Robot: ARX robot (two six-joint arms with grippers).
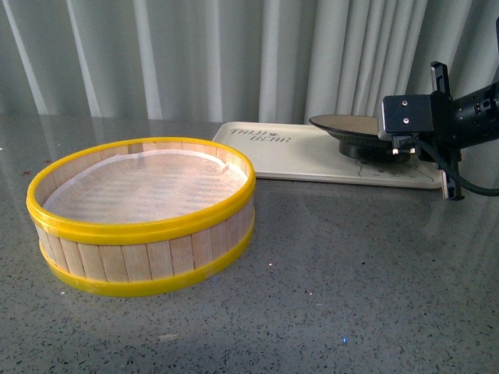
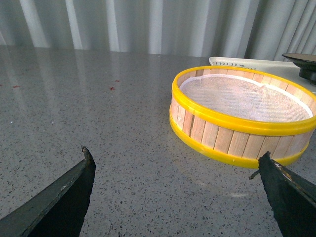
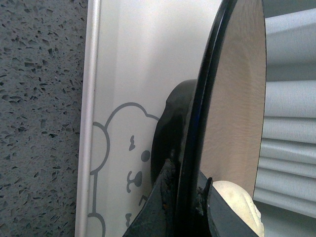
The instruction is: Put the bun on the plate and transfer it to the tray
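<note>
Beige plate (image 1: 343,123), bun (image 3: 237,203) on it, is pinched by the rim in my right gripper (image 3: 185,205) over the tray (image 1: 312,160), so I judge the transfer nearly done: next, seat it flat and let go gently; my left gripper (image 2: 176,157) hangs wide, empty.

Dark lettering (image 1: 263,137) in one corner of the tray (image 1: 312,162) seems to read "THINK BEAR", though it is blurred.

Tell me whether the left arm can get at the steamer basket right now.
Probably yes: the left pincer is open, the steamer basket stands just ahead, and only tabletop shows between them.
</note>
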